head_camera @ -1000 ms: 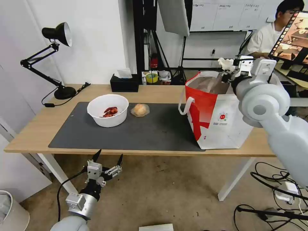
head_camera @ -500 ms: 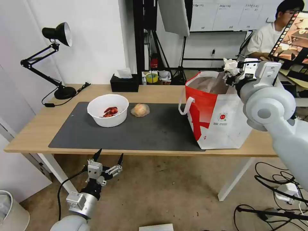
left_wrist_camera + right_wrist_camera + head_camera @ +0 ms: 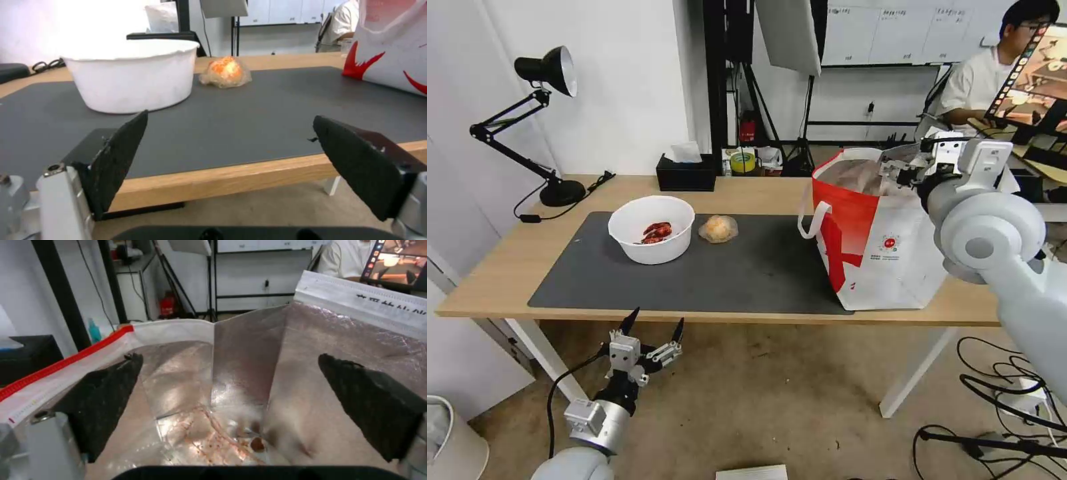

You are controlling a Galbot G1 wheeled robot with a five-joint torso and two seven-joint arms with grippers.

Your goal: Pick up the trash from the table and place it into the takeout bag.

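At the upper right of the head view, the right gripper hung over the takeout bag, fingers spread wide and empty. Its wrist view looked down the foil lining to the clear tray at the bottom. The left gripper, also wide, sat low before the table. The white bowl and wrapped lump lay on the mat.

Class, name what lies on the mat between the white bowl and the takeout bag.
In the head view, a clear-wrapped beige lump sits beside the white bowl; from there to the takeout bag, the dark grey mat is bare.
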